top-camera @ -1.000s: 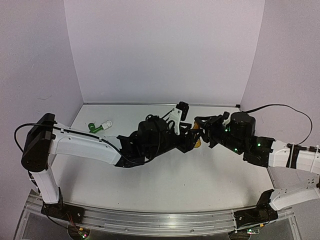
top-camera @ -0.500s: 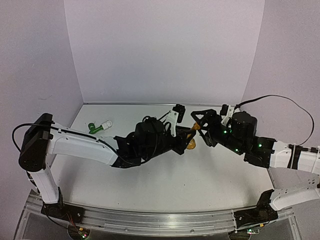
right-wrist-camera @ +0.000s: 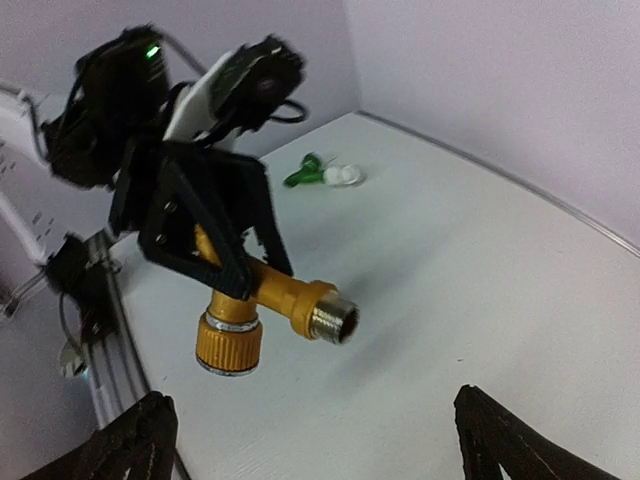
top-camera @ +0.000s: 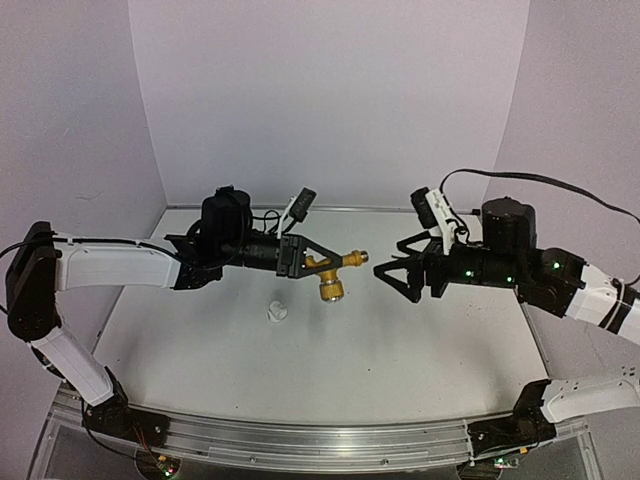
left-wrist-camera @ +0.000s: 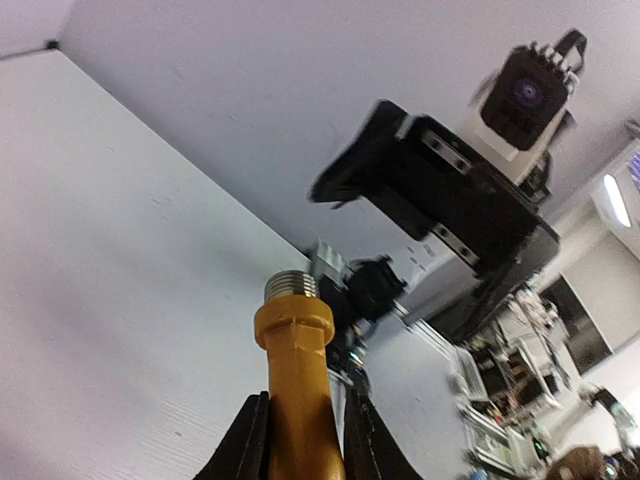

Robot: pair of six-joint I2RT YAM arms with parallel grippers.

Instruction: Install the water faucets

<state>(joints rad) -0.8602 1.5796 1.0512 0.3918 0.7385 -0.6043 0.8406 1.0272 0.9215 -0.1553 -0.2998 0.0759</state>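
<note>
Slipping is judged the main risk: left gripper (top-camera: 305, 258) is clamped on the yellow faucet (top-camera: 332, 272) by its body alone, held in air above the table (top-camera: 400, 360); a twist or drop could be caused. Gold body, knob hung downward, silver thread pointed at right gripper (top-camera: 395, 272), spread wide, empty, apart.
</note>
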